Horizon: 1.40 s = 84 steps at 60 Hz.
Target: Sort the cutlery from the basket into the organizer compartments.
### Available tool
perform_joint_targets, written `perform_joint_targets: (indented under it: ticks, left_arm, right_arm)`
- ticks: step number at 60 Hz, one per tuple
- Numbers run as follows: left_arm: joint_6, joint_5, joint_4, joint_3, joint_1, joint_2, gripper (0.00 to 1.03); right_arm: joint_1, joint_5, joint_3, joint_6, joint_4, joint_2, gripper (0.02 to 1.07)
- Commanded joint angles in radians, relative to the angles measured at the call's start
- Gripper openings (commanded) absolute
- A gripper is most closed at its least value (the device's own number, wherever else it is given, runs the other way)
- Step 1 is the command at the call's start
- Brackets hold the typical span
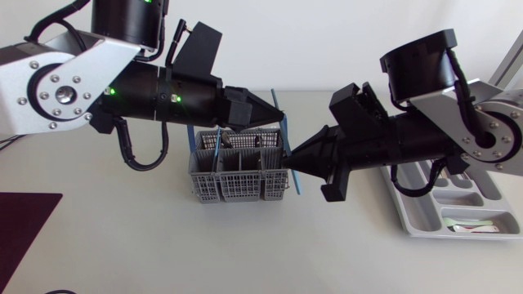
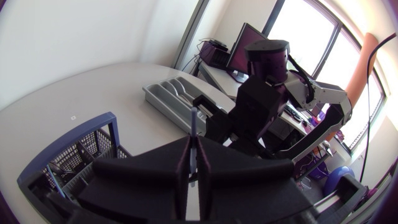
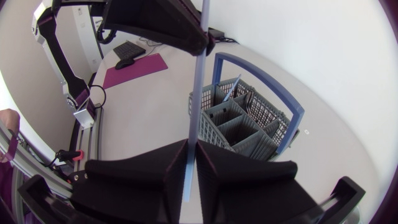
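A slim blue utensil (image 3: 198, 93) is held at two places along its length, above the handle side of the basket (image 1: 237, 186). In the right wrist view it is seen pinched between the nearly closed fingers of the right gripper (image 3: 192, 144), with a short end left behind them. From there it runs straight on to the tip of the left gripper (image 2: 194, 142) and a little past it. In the left wrist view it is likewise clamped edge-on between that gripper's fingers, which are drawn in tight on it. Its long axis is thus laid from one gripper to the other, crosswise to both sets of fingers, and the two tips are set close together. The organizer (image 1: 409, 214) lies beside the right arm, well apart from the left, so the right arm is judged the better placed to carry the utensil there. For that, the left fingers would have to be opened first. The utensil is thin, flat and pale to mid blue. Whether it is a knife, fork or spoon cannot be told, as neither end is shown clearly.
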Motion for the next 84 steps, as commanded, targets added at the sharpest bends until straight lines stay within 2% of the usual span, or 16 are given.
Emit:
perform_joint_targets:
  ticks: [1,9,16,24,31,37,43,51,58,62,74,84]
  left_arm:
    - [-0.02,0.012,-0.006,0.033,0.006,0.014,0.03]
    - [-0.025,0.012,-0.005,0.033,0.008,0.014,0.05]
    - [-0.031,0.012,-0.003,0.038,0.014,0.009,0.26]
    - [-0.04,0.011,-0.005,0.061,0.039,-0.002,0.55]
    - [-0.056,-0.014,-0.003,0.091,0.078,-0.017,0.69]
    - [-0.049,-0.054,0.005,0.11,0.134,-0.028,0.69]
    - [-0.03,-0.06,-0.009,0.128,0.215,-0.017,0.69]
    - [0.038,-0.075,-0.072,0.137,0.318,-0.011,0.68]
    - [0.104,-0.078,-0.124,0.114,0.373,-0.011,0.68]
    - [0.164,-0.103,-0.17,0.088,0.37,-0.009,0.68]
    - [0.279,-0.206,-0.158,-0.057,0.332,-0.083,0.68]
    - [0.322,-0.232,-0.138,-0.148,0.322,-0.146,0.68]
  right_arm:
    - [0.008,-0.003,0.023,0.026,0.005,0.016,0.08]
    - [0.008,-0.003,0.011,0.029,0.004,0.001,0.08]
    - [0.008,-0.001,0.009,0.03,-0.012,-0.007,0.08]
    - [0.002,0.01,-0.006,0.029,-0.041,-0.039,0.08]
    - [-0.021,0.019,-0.032,0.015,-0.079,-0.084,0.08]
    - [-0.059,0.025,-0.058,0.0,-0.113,-0.125,0.08]
    - [-0.127,0.026,-0.075,-0.026,-0.16,-0.168,0.08]
    - [-0.277,0.026,-0.095,-0.075,-0.216,-0.21,0.08]
    - [-0.421,0.025,-0.106,-0.114,-0.231,-0.194,0.08]
    - [-0.514,0.023,-0.107,-0.135,-0.231,-0.17,0.08]
    - [-0.707,0.025,-0.095,-0.158,-0.193,-0.036,0.08]
    - [-0.816,0.054,-0.066,-0.169,-0.176,0.082,0.08]
